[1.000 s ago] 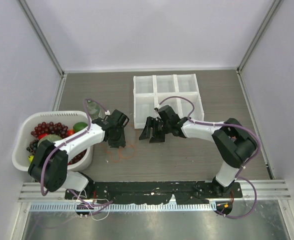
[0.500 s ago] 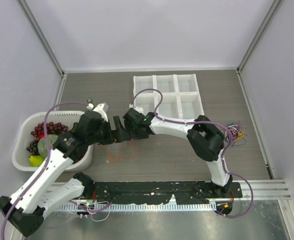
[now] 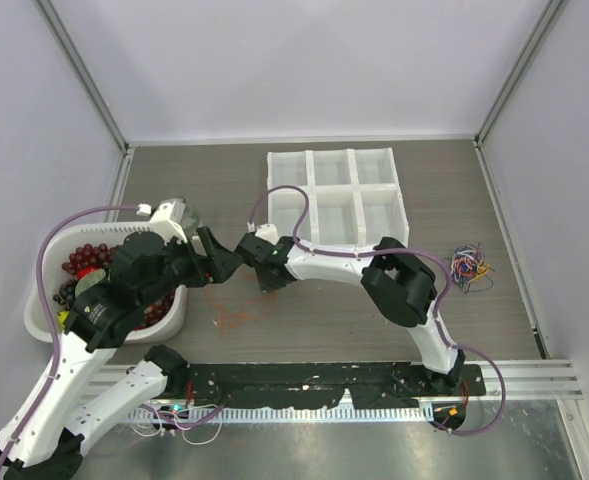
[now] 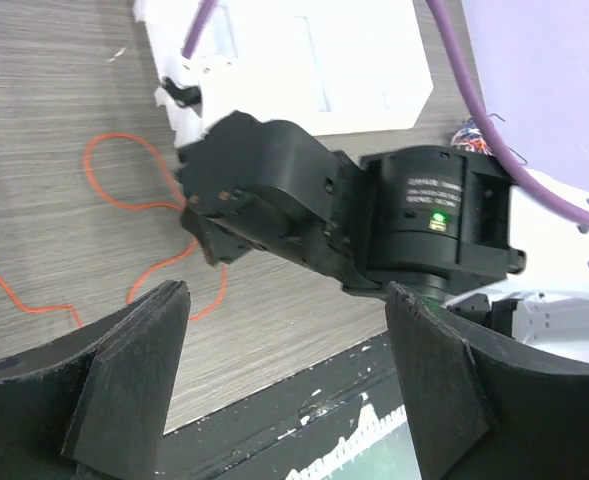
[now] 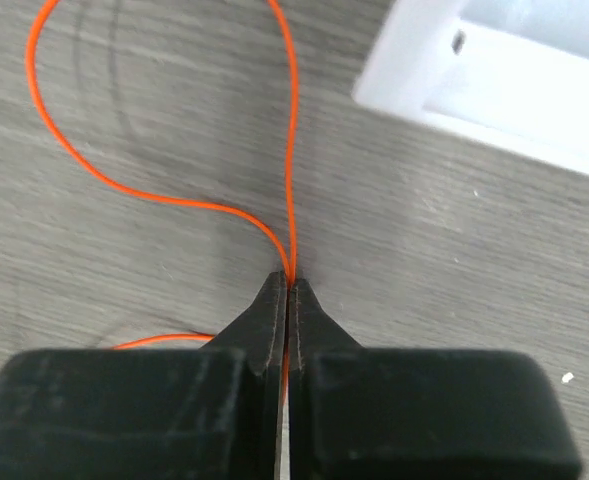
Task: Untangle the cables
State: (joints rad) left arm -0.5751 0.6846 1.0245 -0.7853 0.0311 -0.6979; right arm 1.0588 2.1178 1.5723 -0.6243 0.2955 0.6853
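Observation:
A thin red-orange cable (image 5: pixel 170 198) lies in loops on the wooden table (image 3: pixel 304 320), and my right gripper (image 5: pixel 289 287) is shut on it where two strands meet. From above, the right gripper (image 3: pixel 267 283) reaches far left, its tips down at the cable (image 3: pixel 236 312). My left gripper (image 3: pixel 217 262) hangs open just left of it, above the table. In the left wrist view its fingers (image 4: pixel 124 385) stand wide apart with nothing between them, looking down on the right gripper's black body (image 4: pixel 274 200) and the cable (image 4: pixel 124 200). A tangle of coloured cables (image 3: pixel 470 266) lies at the far right.
A white six-compartment tray (image 3: pixel 336 192) stands behind the grippers. A white basket (image 3: pixel 49 262) of grapes and other fruit sits at the left, under the left arm. The black mounting rail (image 3: pixel 324 378) runs along the near edge.
The right gripper has moved left and shut on the red-orange cable. The left arm has lifted and drawn back to the left, its gripper opened.

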